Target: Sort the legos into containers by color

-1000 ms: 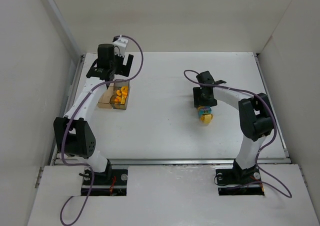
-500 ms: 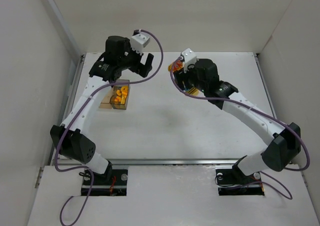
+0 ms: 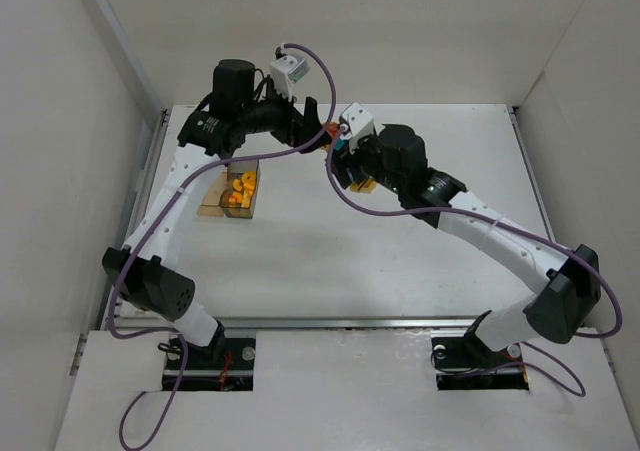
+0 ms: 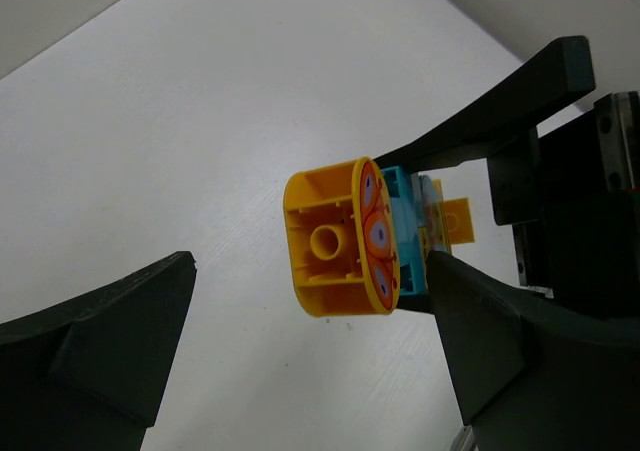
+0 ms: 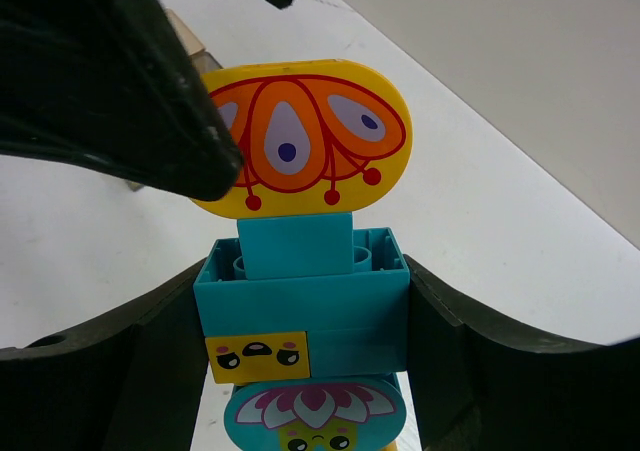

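right claw (image 5: 305, 291): part-open, clamped on cyan brick (image 4: 405, 211) of lego stack (image 4: 345, 236) | stack: in air over back-centre of table (image 3: 400, 261), long axis along claw fingers, yellow oval end (image 5: 300, 136) outward | left claw (image 4: 310, 271): spread wide, empty, yellow end between its fingers

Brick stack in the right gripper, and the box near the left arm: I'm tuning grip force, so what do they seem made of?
Brick stack: looks like hard moulded plastic, smooth with a slight sheen; crisp edges, hollow underside with a tube, printed faces. Box: probably thin translucent plastic, tan and see-through looking; too small to judge its finish.
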`<state>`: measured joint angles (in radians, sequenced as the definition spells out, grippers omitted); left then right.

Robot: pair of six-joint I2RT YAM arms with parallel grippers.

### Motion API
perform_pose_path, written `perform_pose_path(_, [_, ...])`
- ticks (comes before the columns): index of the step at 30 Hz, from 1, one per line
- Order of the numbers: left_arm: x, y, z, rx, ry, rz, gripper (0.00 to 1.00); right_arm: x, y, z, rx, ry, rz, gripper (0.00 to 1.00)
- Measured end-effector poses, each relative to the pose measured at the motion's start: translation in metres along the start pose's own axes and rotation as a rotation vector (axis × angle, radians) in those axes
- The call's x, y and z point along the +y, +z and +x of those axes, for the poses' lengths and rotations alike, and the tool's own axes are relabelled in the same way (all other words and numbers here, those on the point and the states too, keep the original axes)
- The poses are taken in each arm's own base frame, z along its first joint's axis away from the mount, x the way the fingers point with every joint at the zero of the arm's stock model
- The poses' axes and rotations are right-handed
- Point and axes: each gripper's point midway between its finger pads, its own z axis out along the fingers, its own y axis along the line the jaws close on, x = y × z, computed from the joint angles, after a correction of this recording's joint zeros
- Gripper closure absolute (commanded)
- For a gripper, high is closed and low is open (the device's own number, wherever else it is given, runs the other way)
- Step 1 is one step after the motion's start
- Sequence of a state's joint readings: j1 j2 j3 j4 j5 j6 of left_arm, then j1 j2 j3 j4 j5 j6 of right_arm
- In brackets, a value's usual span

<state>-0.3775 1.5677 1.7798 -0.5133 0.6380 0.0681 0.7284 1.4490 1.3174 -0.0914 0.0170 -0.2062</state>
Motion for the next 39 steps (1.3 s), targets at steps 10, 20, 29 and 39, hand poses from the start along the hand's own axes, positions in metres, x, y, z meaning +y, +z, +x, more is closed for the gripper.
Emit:
perform_pose_path(10, [-0.003,0.009,0.012,0.026,-0.091,0.066,0.60,0.018,-0.001,0.001,0.001,0.004,-0.030,1.00])
perform_pose_path(20, [0.002,0.013,0.021,0.053,-0.105,0.033,1.00,0.017,0.000,0.018,0.039,0.012,-0.001,1.00])
perform_pose_path(29, [0.022,0.011,0.024,0.061,-0.116,-0.062,1.00,0.023,0.004,0.068,0.138,0.061,0.015,1.00])
perform_pose_path(39, [0.066,0.001,0.028,0.062,-0.118,-0.289,1.00,-0.004,0.045,0.182,0.459,0.284,0.083,0.96])
